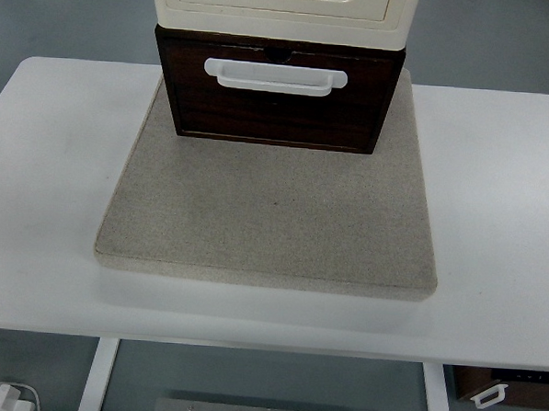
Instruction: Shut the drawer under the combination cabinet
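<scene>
We are seeing none of the robot's body here: neither black arm nor hand is showing anywhere.

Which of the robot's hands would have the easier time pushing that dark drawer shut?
Neither hand is in view, so the picture favours no side. The drawer, with its white handle, sits near the middle of the table, slightly left of centre, so at most a faint lean toward the left.

The cream cabinet above the dark drawer is cut off by the top edge.
</scene>
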Motion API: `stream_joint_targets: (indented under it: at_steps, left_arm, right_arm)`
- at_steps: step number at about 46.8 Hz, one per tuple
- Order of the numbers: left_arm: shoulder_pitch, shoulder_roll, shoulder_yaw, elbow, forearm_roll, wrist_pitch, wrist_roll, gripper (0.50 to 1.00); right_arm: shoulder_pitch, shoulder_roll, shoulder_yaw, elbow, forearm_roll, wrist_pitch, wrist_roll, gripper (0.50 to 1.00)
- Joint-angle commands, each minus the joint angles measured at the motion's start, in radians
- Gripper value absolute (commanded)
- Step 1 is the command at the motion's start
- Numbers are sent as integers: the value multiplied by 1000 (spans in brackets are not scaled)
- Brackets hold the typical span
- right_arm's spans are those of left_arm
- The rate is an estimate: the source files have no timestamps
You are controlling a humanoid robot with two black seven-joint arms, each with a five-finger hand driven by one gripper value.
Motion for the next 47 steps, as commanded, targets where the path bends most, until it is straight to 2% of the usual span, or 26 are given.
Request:
stream_joint_targets:
  at_steps: [1, 7, 12, 17, 22, 25, 30, 40, 47]
  left_arm:
    - [-2, -1, -48, 61, -17, 3, 1, 1000]
    - [0, 3, -62, 145, -55, 35, -3, 1000]
    - [-2, 1, -70, 247, -143, 113, -14, 1000]
    - [-6, -1, -59, 356, -212, 159, -12, 1000]
    - [-8, -7, -56, 474, -229, 162, -11, 1000]
    - [-12, -40, -56, 570, -239, 162, -5, 1000]
    - [-15, -59, -54, 679, -262, 162, 6, 1000]
    - [0, -149, -56, 827, -270, 162, 14, 1000]
    - [73, -203, -56, 871, -345, 145, 34, 1000]
  right_arm:
    - [-1, 0, 0, 1, 0, 0, 0, 952]
    - [0, 0, 0, 1, 0, 0, 0, 952]
    - [1, 0, 2, 1, 0, 0, 0, 952]
    - [1, 0, 5, 1, 0, 0, 0, 952]
    - [1, 0, 2, 1, -5, 0, 0, 952]
    - [-1, 0, 2, 1, 2, 0, 0, 952]
    - [-3, 0, 2, 1, 0, 0, 0, 952]
    - [-3, 0, 2, 2, -5, 2, 0, 952]
    - [-3, 0, 6, 1, 2, 2, 0, 952]
